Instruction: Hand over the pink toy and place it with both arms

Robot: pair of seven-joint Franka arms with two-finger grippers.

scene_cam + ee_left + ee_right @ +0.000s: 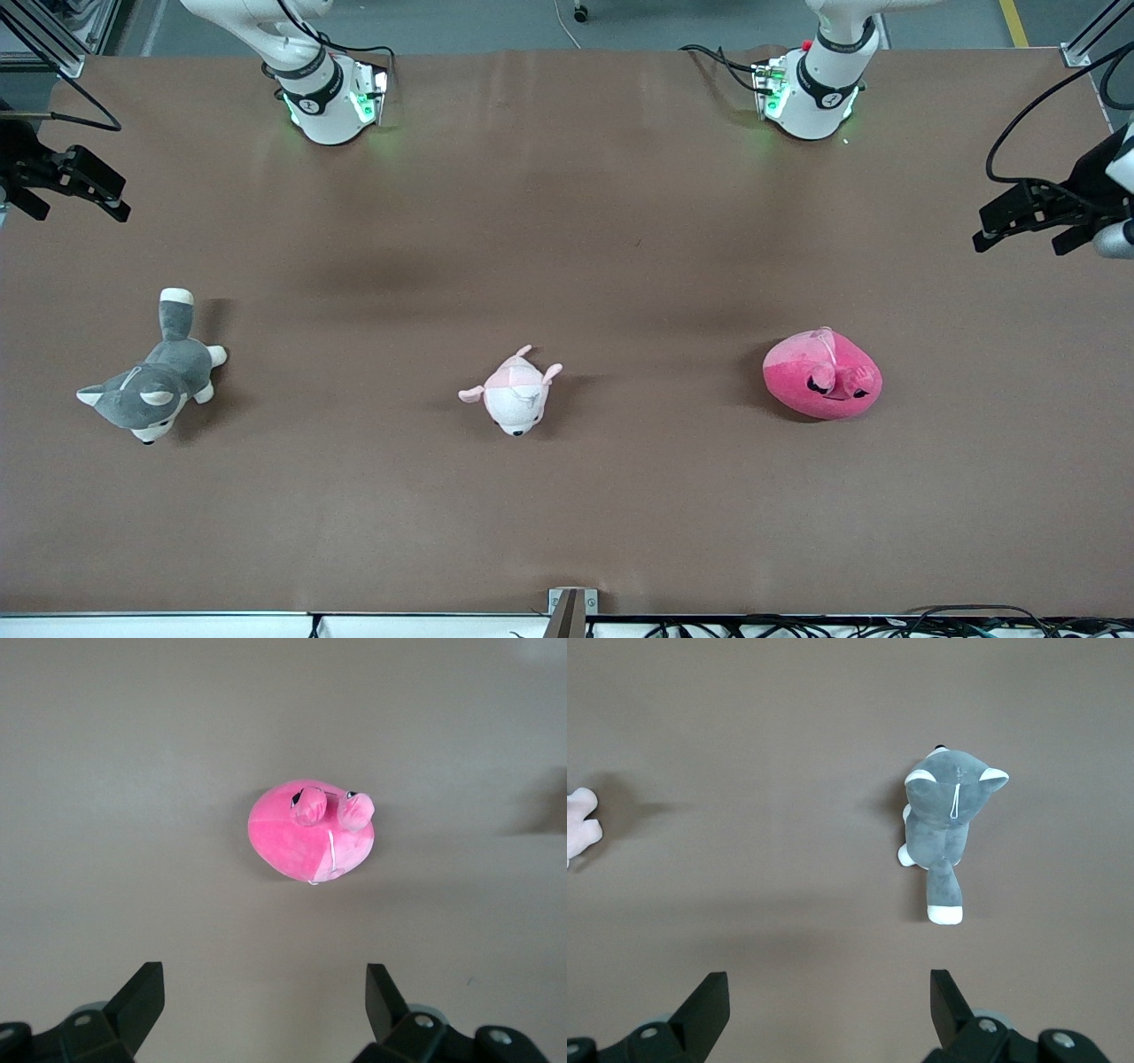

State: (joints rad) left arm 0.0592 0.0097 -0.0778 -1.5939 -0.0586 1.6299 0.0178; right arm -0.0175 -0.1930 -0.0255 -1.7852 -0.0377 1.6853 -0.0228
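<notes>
Nothing is grasped yet, so the task appears to be at its very start: the first pickup is not yet begun. The pink toy (822,373) lies on the brown surface (567,221) at the lower right of the front view, toward the left arm's end, untouched and well apart from both arms.

The left tool (1032,217) hangs at the right edge of the front view, over the surface's edge, released, its fingers (142,997) spread wide in the left wrist view with the pink toy centred in the frame past them. The right tool (66,182) waits at the left edge of the front view, likewise spread and empty; its wrist view shows the grey husky (950,824) rather than the task's thing.

A pale pink-and-white plush (514,394) sits mid-frame between the husky and the pink toy.

The next move likely falls to the left arm: come down over the pink toy, straddle its rounded body and clench, then carry it toward the middle for the right tool to take.
</notes>
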